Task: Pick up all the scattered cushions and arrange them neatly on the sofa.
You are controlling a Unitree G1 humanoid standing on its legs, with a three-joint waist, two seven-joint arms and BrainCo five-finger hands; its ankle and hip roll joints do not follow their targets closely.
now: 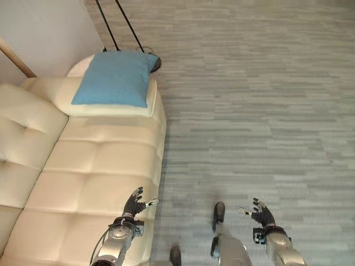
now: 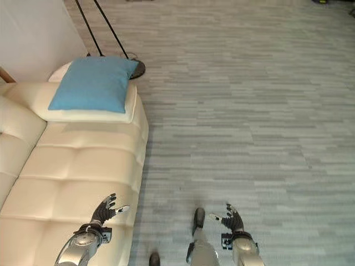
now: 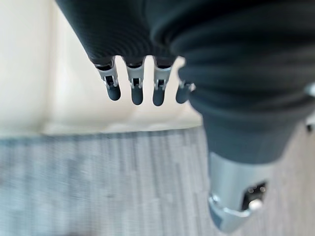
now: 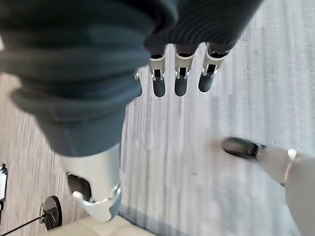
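Left hand [image 1: 133, 206] is hovering over the front edge of the sofa seat, fingers [image 3: 136, 91] straight and relaxed, thumb apart, grasping nothing. I am reading the same in its wrist view: dark-tipped fingers are hanging in a row above the cream seat edge, with grey floor just past it.

Right hand [image 1: 260, 213] is hanging over the floor, well apart from the sofa, also released, with fingers [image 4: 180, 78] extended and nothing between them and the thumb. Its wrist view is looking down at the grey plank floor [image 4: 197, 147].

Moving outward: the sofa [image 1: 94, 166] is cream, tufted, and is running along the robot's left side. I am seeing one blue cushion [image 1: 116, 77] lying flat at the far end of it, resting on a cream cushion [image 1: 105, 108] that is sitting on the far armrest area. The blue one is lying slightly askew, one corner reaching over the sofa's far outer edge. Both cushions are well apart from either hand.

Beyond the sofa's far end, a dark round lamp base [image 2: 136, 68] is standing on the floor, two thin black poles [image 2: 102, 27] rising from it toward the wall [image 1: 44, 27].
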